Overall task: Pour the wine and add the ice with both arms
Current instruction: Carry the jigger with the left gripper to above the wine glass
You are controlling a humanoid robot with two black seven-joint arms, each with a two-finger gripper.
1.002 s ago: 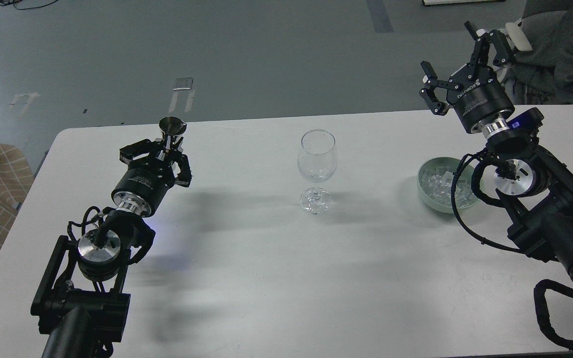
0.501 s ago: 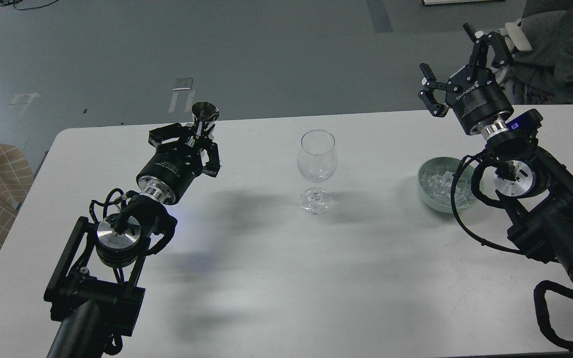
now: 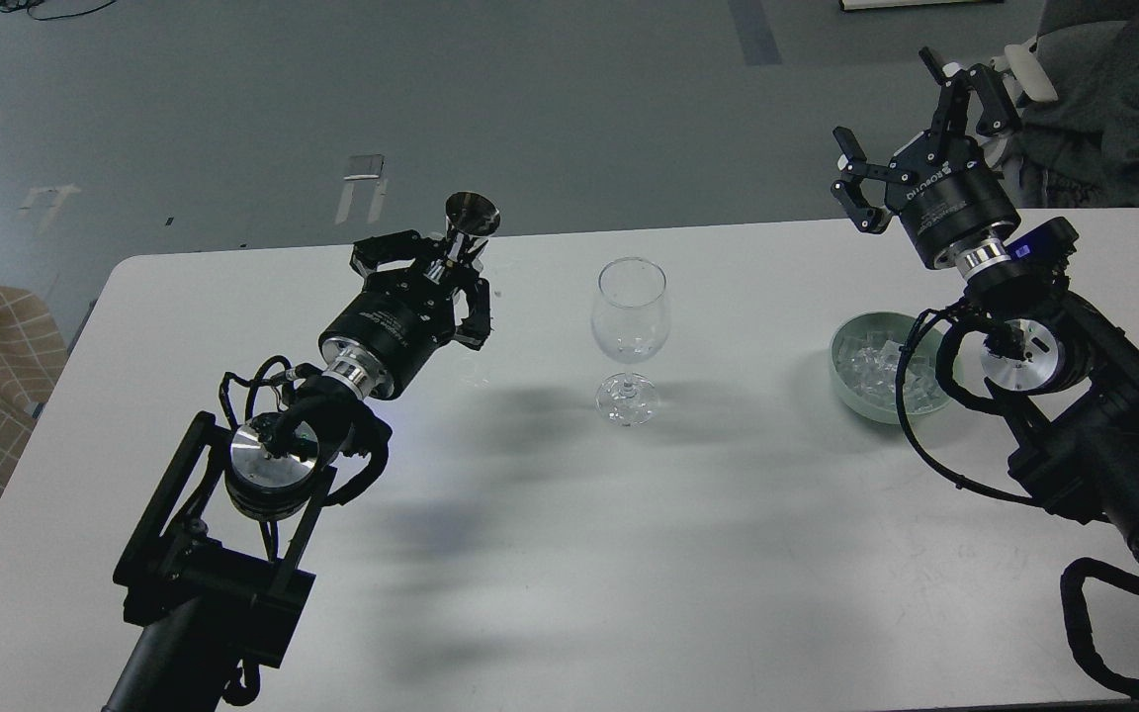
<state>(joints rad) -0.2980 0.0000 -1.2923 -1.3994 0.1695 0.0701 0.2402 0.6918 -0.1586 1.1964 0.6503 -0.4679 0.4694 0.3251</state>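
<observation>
Since the earlier frames your left gripper (image 3: 438, 272) has carried the small metal cup (image 3: 471, 215) rightward along the far edge of the table (image 3: 550, 554), toward the wine glass (image 3: 630, 338) at the table's middle; its fingers are clamped on the cup's stem. Your right gripper (image 3: 911, 124) hangs spread wide above the far right corner. You'll find the ice (image 3: 876, 374) heaped in the green bowl (image 3: 851, 386) near the right edge.

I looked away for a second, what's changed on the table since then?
The left gripper, shut on the metal cup, carried it right toward the wine glass. The right gripper stayed open and raised; glass and ice bowl did not move.
</observation>
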